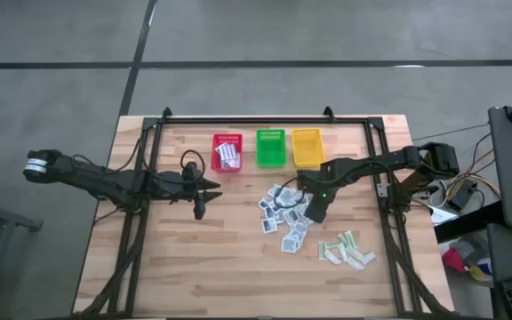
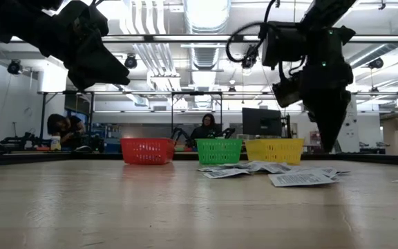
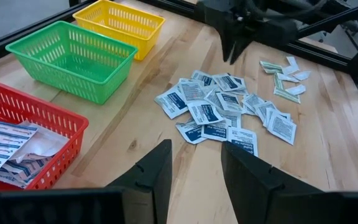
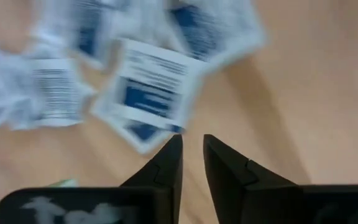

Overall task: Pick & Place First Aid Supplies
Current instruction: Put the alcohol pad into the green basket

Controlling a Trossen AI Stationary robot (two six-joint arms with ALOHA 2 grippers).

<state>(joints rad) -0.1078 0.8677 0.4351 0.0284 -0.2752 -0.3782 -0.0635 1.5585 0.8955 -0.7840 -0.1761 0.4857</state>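
Observation:
Several small square white-blue packets (image 1: 283, 218) lie in a loose pile on the wooden table, also seen in the left wrist view (image 3: 222, 112) and the low view (image 2: 282, 176). Pale green-beige strips (image 1: 347, 249) lie to their near right. My right gripper (image 4: 191, 144) points down over the pile's right side (image 1: 314, 216). Its fingers stand a narrow gap apart with nothing between them, above one packet (image 4: 151, 93) and clear of the table (image 2: 330, 146). My left gripper (image 3: 194, 162) hangs open left of the pile (image 1: 204, 194), holding nothing.
At the table's far edge stand a red basket (image 1: 228, 153) holding oblong white-blue packets, a green basket (image 1: 271, 148) and a yellow basket (image 1: 307, 148). A black frame (image 1: 247, 120) borders the table. People sit in the room beyond (image 2: 206, 131).

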